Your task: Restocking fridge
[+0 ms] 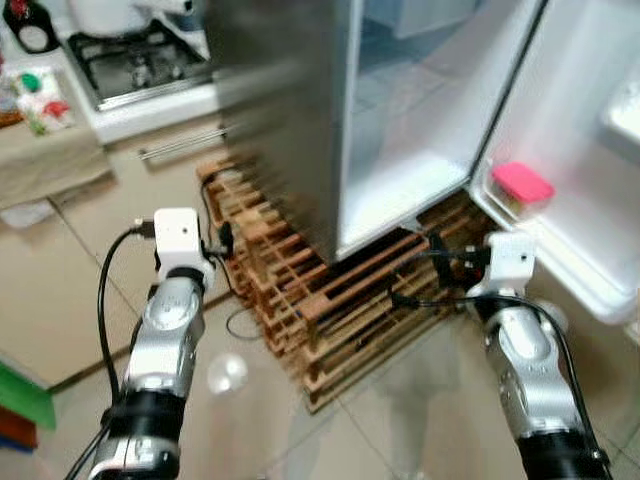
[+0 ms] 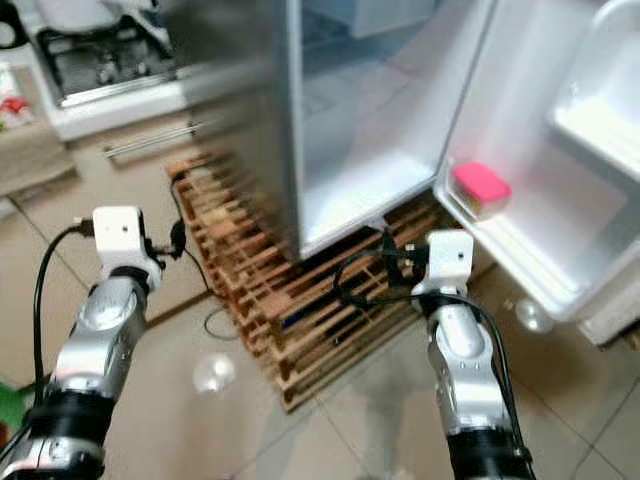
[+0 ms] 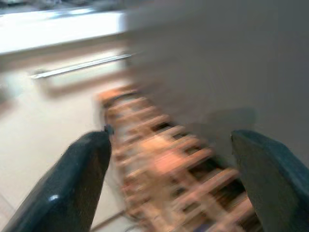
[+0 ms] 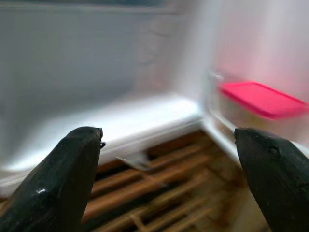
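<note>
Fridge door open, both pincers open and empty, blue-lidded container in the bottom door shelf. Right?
Not quite: the container in the door shelf has a pink lid, clear in the right wrist view. The rest holds: fridge door open, left pincer and right pincer open and empty.

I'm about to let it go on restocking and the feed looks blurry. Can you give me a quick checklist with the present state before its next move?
1. Fridge door open: ok, swung wide to the right.
2. Left tool free: ok, fingers apart, nothing between them, facing the wooden pallet.
3. Right tool free: ok, open and empty, facing the fridge's bottom edge.
4. Item in hand to stock: not ok, both tools are empty.
5. Door shelf: ok, it holds a pink-lidded container.
6. Picture sharp enough: not ok, wrist views and the fridge side are blurred.
</note>
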